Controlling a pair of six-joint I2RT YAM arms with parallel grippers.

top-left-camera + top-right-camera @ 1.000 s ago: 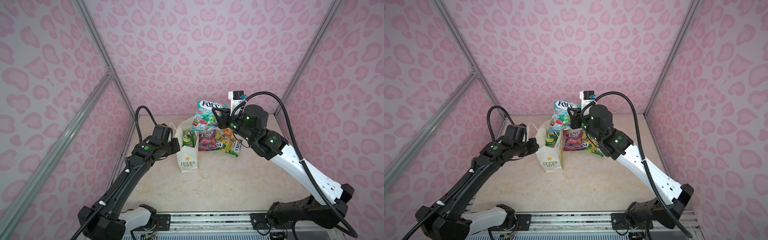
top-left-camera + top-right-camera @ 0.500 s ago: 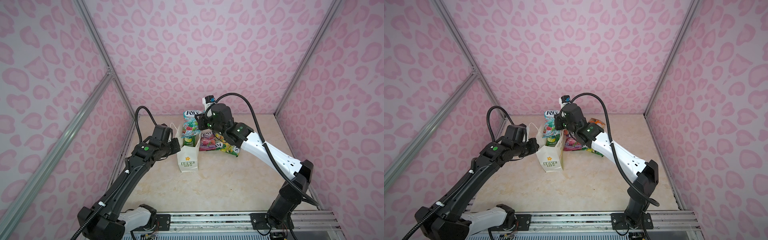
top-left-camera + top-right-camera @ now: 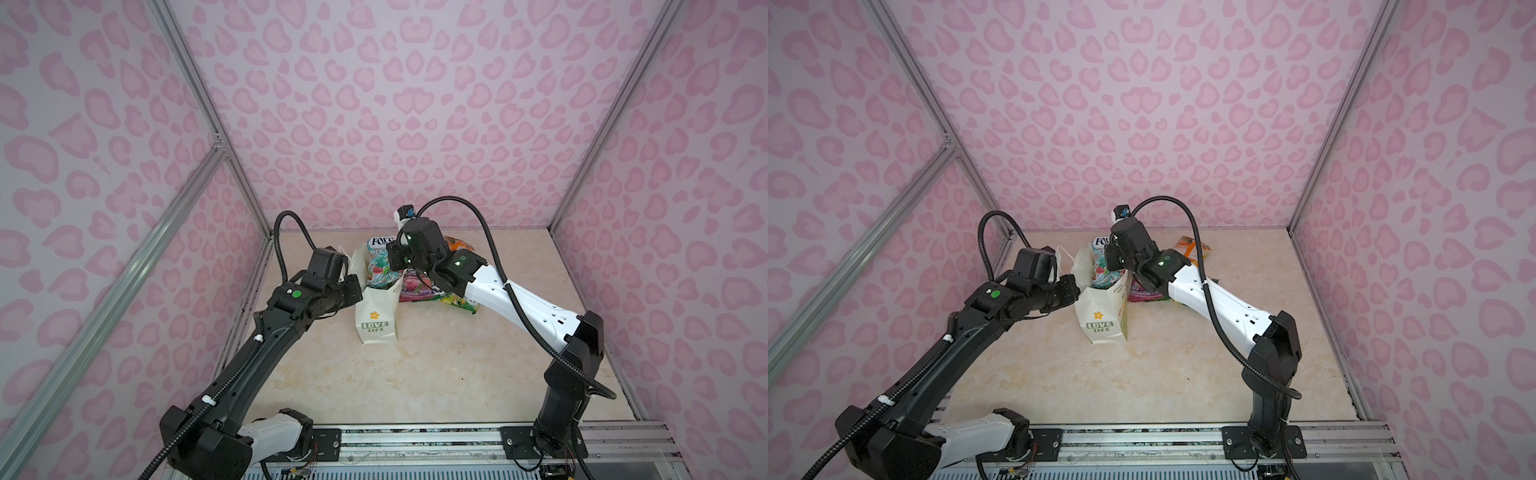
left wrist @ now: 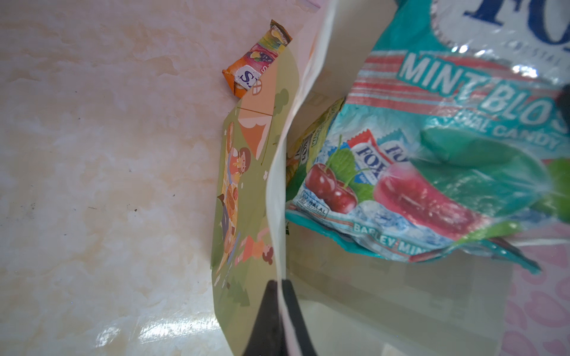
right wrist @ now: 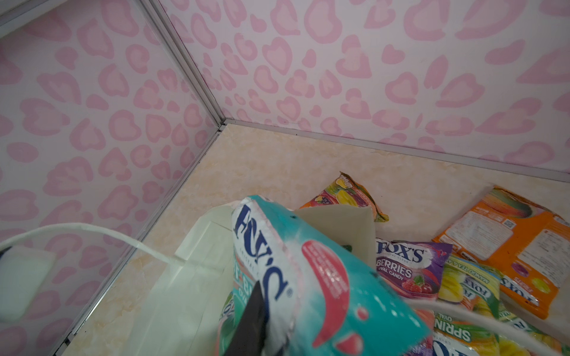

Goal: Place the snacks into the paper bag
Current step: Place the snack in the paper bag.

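Nearest you, at the table's centre, stood the one paper bag [image 3: 376,316]. It was cream-white and upright, with a yellow flower and green "LOVE LIFE" on its front. At its 9 o'clock, your left gripper [image 3: 357,286] was closed on the rim. Only the left wrist view showed that pinch, with the paper edge running between two dark fingertips [image 4: 268,308]. That view also showed a picnic drawing on the bag's side and a yellow-green packet [image 4: 311,138] inside the bag.

At the bag's 12 o'clock, your right gripper [image 3: 394,261] was clamped on the teal mint packet [image 3: 379,266], glossy with cherries. The packet's lower end was in the mouth and its "FOX'S" top stuck out.

Toward 2 o'clock lay the loose snacks, which the right wrist view separated best:
- a purple berries packet [image 5: 407,271]
- a green-yellow mango packet [image 5: 468,283]
- a "SPRING" packet [image 5: 456,333]
- a fruit-mix packet [image 5: 342,197] behind the bag
- an orange packet [image 5: 509,246], lying farthest

That made at least five loose, one gripped and one bagged.
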